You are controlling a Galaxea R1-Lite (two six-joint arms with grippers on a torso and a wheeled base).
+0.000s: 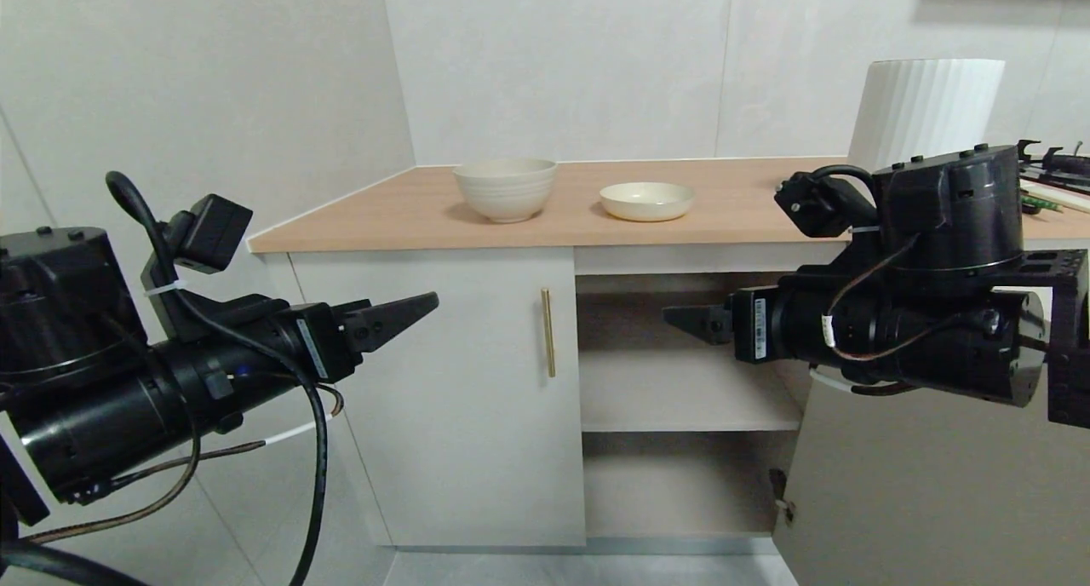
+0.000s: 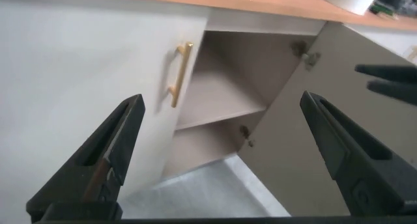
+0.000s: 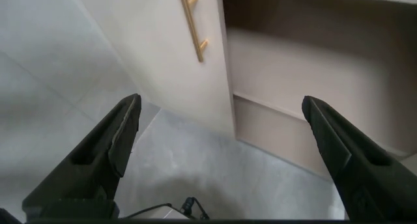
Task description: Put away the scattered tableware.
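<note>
The left gripper (image 2: pixel 221 99) hung in front of the cabinet (image 1: pixel 443 484), off its left side, with its fingers spread wide and nothing between them. The arm behind it was cut off by the edge of the head view. The cabinet's closed door (image 1: pixel 443 399) carried a thin gold handle (image 1: pixel 549 332) at its right edge. On the cabinet's wooden top (image 1: pixel 375 215), above that door, stood the bowl (image 1: pixel 505 188), upright. The dish (image 1: pixel 645 200) lay near it on the same top, above the left end of the open half; the two were apart, and the dish's inside could be seen. The open half showed one shelf (image 1: pixel 681 390), bare where visible, its right part hidden behind the right arm. The right gripper (image 3: pixel 221 100) hovered before this opening at about shelf height, fingers parted and holding nothing; it showed plainly in the head view. Below that arm the open door (image 1: pixel 894 484) swung out from the cabinet's right side, its top edge covered by the arm and its lower part cut off. A white ribbed vase (image 1: pixel 928 109) stood near the front edge of the top, its base hidden by the same arm. Beside it, at the top's far right, lay some clutter (image 1: pixel 1052 177), dark and pale pieces too cropped to identify.
</note>
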